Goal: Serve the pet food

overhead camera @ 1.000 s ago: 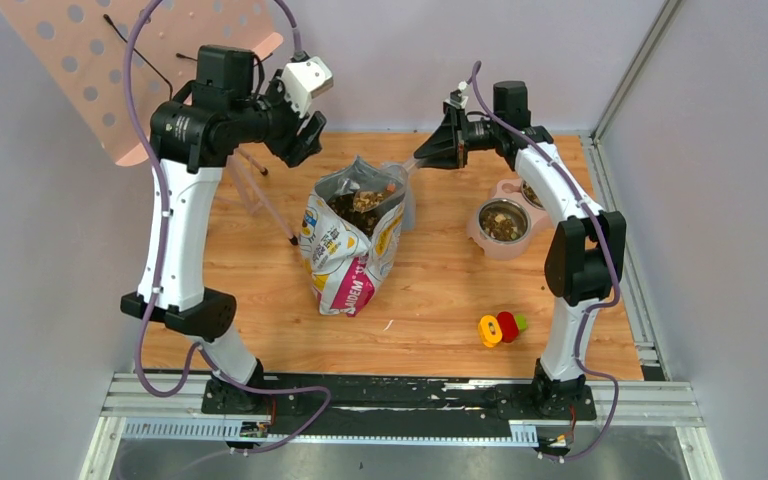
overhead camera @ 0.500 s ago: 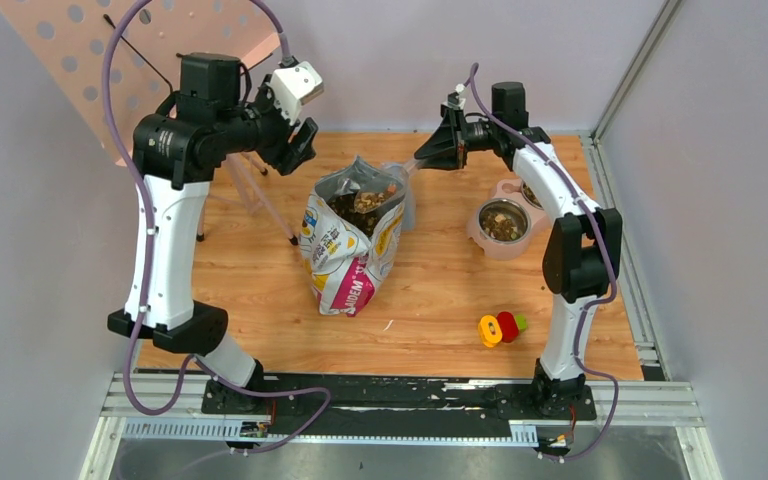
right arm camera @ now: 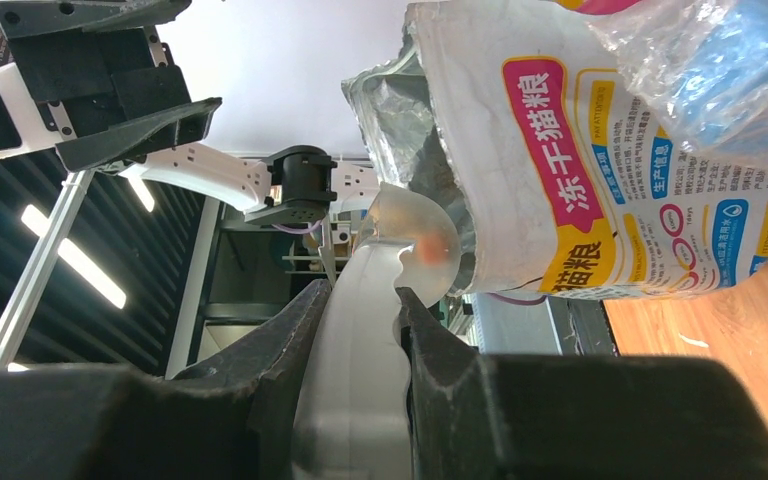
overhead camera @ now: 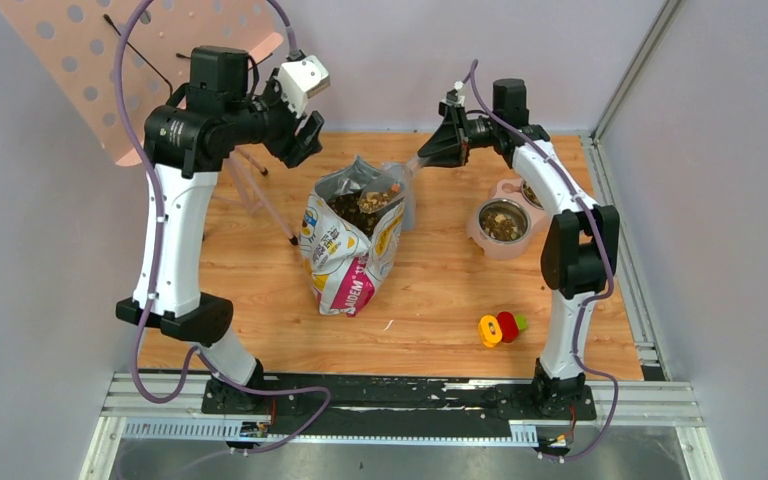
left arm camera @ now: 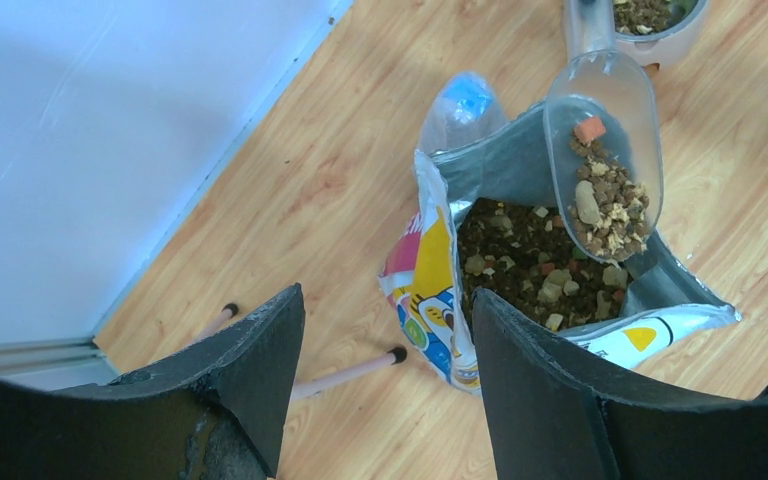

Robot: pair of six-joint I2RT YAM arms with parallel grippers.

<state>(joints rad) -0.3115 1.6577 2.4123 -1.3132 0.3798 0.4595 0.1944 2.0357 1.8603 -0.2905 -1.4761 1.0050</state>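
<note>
Wooden tabletop [overhead camera: 440, 290], printed food bag [overhead camera: 345, 258], pink bowl stand [overhead camera: 496, 250], yellow-red toy [overhead camera: 499, 327]

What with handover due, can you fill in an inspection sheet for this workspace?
Surface: wooden tabletop, a few stray specks.
Job's things: pet food in the open bag; more in the clear scoop over the bag's mouth, and in the near steel bowl of the pink stand.
Clutter: yellow-red-green toy on the near right; pink perforated board on the far left.
Hands: left hand open, empty, raised to the left of the bag; right hand shut on the scoop's handle.
Cables: purple cables run along both arms, touching nothing on the table.
Surroundings: pale walls; metal rail under the arm bases.
</note>
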